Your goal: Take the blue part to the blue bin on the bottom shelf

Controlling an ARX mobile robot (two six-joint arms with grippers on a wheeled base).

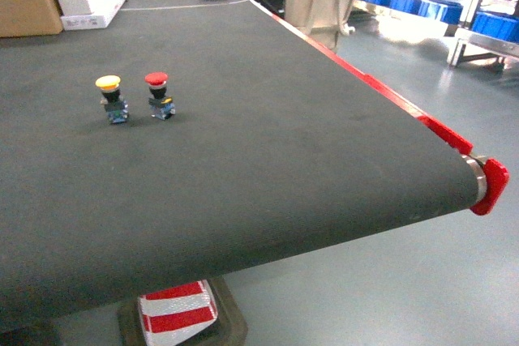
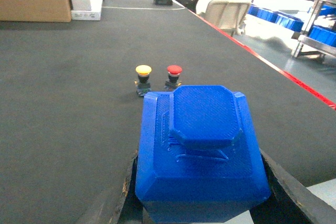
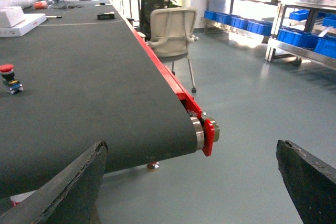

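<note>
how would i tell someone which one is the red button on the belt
On the long dark conveyor belt two small push buttons stand side by side. The red button is the right one, nearer the red edge; its neighbour, the yellow button, has a yellow cap.

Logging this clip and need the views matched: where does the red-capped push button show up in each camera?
Head: red-capped push button stands left of centre on the belt, right of the yellow-capped button.
Left wrist: centre, upper half, just beyond the blue part held in the left claw.
Right wrist: far left edge.
Shared landmark: the beige chair past the belt's red edge.
</note>
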